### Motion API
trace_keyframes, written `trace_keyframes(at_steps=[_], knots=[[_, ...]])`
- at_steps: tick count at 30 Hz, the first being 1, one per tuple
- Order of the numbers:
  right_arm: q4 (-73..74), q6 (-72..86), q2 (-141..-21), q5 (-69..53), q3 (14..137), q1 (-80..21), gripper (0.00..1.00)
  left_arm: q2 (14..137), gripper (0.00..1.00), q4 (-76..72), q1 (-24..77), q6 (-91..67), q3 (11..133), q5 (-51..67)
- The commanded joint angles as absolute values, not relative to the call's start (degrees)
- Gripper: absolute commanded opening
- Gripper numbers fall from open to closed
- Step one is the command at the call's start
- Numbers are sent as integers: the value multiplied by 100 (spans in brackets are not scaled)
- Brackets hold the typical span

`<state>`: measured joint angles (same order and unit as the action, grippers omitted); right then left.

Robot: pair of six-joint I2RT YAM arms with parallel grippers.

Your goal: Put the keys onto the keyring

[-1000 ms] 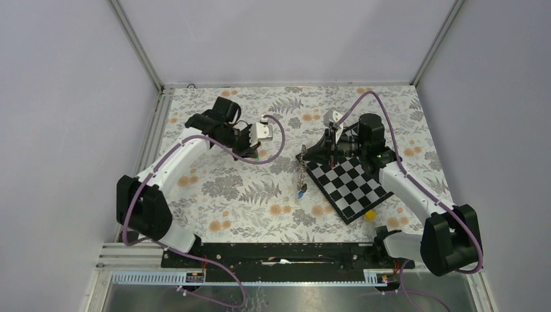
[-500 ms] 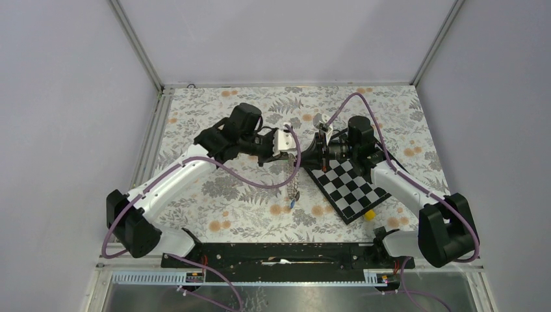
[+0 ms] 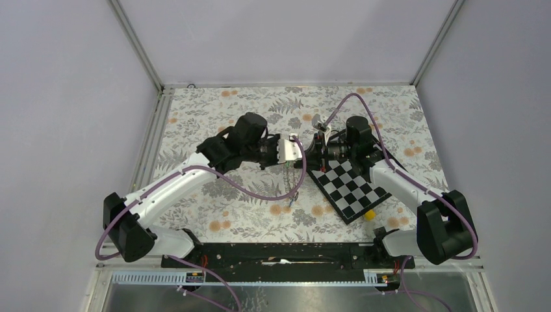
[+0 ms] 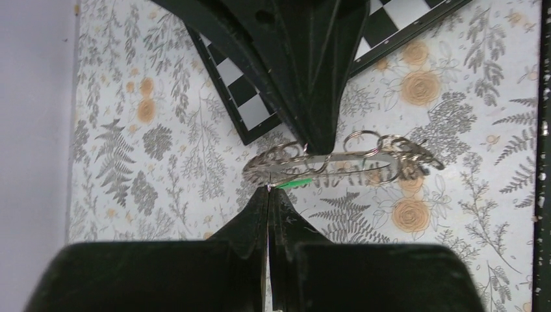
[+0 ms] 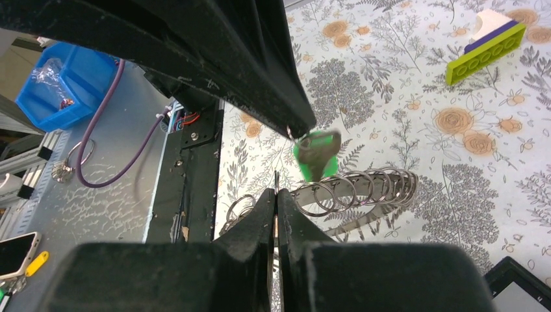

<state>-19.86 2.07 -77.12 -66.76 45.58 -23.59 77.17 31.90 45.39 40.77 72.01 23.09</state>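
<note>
Nearest, one checkerboard (image 3: 347,185) lies toward the table's right edge; beyond it, above mid-table, two grippers meet tip to tip, the left gripper (image 4: 268,192) pinched closed on one green key (image 5: 316,154) just beside the one keyring (image 4: 351,160), which the right gripper (image 5: 276,192) clamps.

Robotics lab, grey-walled test cell (image 3: 65,97), blue parts bin (image 5: 57,83) (beside purple cable (image 5: 112,91))
</note>
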Motion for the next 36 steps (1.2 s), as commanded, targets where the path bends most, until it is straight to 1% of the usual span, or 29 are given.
trace_keyframes(at_steps=[1, 8, 15, 23, 30, 36], knots=[[-1698, -137, -7671, -6546, 4887, -2391, 0, 7413, 0, 2903, 4603, 4182, 7176, 1540], [-1479, -228, -7684, -6248, 4974, -2389, 0, 7332, 0, 2672, 4724, 4114, 6986, 816], [-1443, -88, -7697, -5852, 5020, -2389, 0, 7604, 0, 2563, 5208, 4111, 6786, -310], [-1303, -35, -7658, -5116, 5101, -2390, 0, 7817, 0, 2325, 5331, 3653, 6817, -607], [-1424, 606, -7610, -4413, 5073, -2389, 0, 7859, 0, 1762, 5331, 3353, 6620, -947], [-1452, 1156, -7627, -3798, 5084, -2391, 0, 8127, 0, 1439, 5333, 3025, 6661, -1308]])
